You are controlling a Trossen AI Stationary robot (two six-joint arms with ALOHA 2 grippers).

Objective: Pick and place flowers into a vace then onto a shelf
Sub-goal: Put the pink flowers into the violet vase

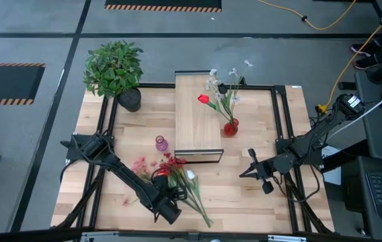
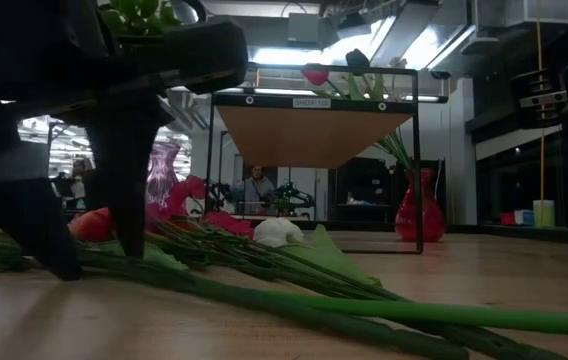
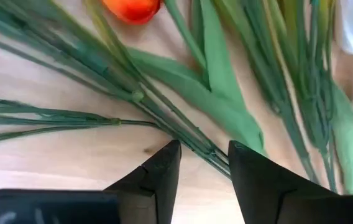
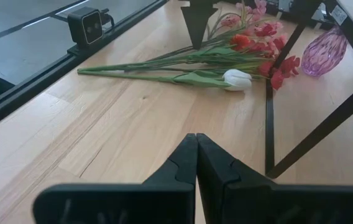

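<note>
reaching diagonally across the wooden tabletop point(image 1: 258, 208) from the middle of its left edge, the left arm lowers the left gripper point(image 3: 203, 163) onto the loose flowers point(image 1: 177, 176) lying in front of the shelf point(image 1: 194, 114); its fingers stand spread, tips on the wood to either side of a few green stalks, not pinching them. the right arm is folded low at the right side, the right gripper point(image 4: 196, 152) hovering over bare wood with fingers pressed together, holding nothing. a red vase point(image 1: 231, 127) with stems stands just right of the shelf, a purple vase point(image 1: 161, 143) just beside the shelf's left edge, near the blossoms. a label on the shelf's front edge is too small to read.
</note>
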